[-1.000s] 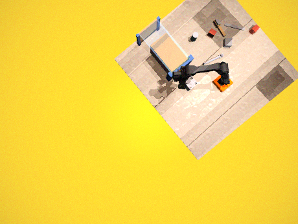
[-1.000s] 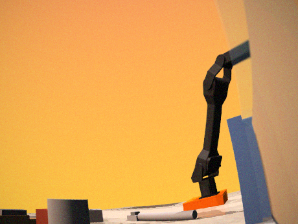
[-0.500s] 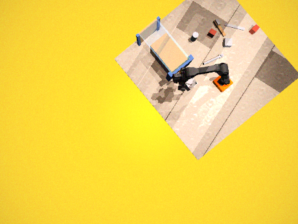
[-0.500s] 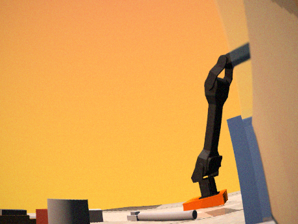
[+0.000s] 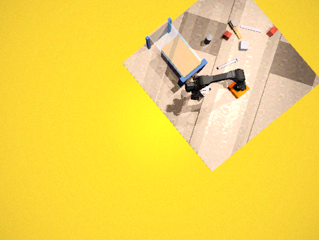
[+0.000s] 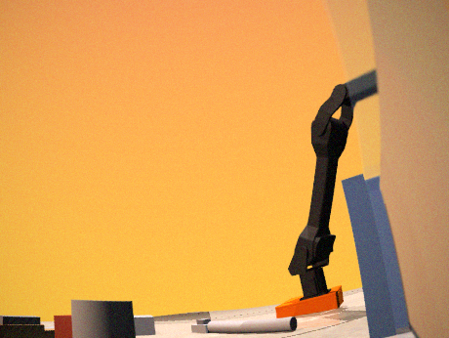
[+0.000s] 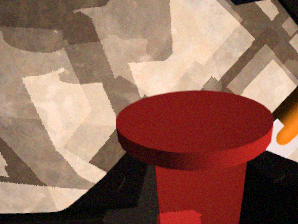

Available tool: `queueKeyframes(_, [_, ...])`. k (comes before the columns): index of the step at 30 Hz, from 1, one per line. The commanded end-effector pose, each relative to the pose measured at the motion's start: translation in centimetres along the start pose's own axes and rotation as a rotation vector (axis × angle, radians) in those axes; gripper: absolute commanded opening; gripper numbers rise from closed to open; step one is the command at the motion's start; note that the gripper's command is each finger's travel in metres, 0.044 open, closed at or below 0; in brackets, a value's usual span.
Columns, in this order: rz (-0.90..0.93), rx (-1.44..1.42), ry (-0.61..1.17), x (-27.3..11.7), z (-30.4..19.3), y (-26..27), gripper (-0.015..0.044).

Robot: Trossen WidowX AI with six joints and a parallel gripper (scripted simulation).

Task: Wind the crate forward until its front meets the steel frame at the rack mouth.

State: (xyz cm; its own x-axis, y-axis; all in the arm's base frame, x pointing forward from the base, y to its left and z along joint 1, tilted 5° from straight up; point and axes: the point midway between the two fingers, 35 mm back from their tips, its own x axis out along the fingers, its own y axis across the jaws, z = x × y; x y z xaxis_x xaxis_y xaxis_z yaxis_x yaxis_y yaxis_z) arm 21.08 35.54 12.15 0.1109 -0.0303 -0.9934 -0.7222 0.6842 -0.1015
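My gripper [image 5: 195, 96] [image 7: 201, 192] is shut on the red knob [image 7: 195, 122] of the winch handle, whose flanged top shows above the dark fingers in the wrist view. The handle's arm and square key are hidden. The white winch [image 5: 205, 91] is partly covered by the wrist in the top view; an orange rounded part [image 7: 289, 131] shows at the right edge of the wrist view. The tan crate [image 5: 182, 57] lies flat inside the clear-panelled cubby, close behind the blue frame [image 5: 194, 73]. Any gap between them is too small to tell.
The orange arm base [image 5: 234, 91] [image 6: 307, 306] stands right of the winch. A pale rod [image 5: 227, 64] [image 6: 251, 324], dark cylinder [image 5: 208, 39] [image 6: 102, 318], hammer [image 5: 236, 32], grey block [image 5: 244, 45], two red blocks [image 5: 227, 35] [image 5: 272, 31] and a thin white bar [image 5: 251, 28] lie farther back.
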Motion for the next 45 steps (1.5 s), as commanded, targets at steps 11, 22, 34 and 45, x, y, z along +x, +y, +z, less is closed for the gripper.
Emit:
queueKeyframes(11, [0.029, -0.021, 0.020, 0.0, -1.4, 2.7, 0.0000])
queueKeyframes(22, [0.030, -0.021, 0.021, 0.0, -2.0, 3.7, 0.0000])
queueKeyframes(34, [0.030, -0.021, 0.021, 0.0, -2.9, 4.6, 0.0000])
queueKeyframes(45, [0.031, -0.021, 0.022, -0.1, -3.7, 5.3, 0.0000])
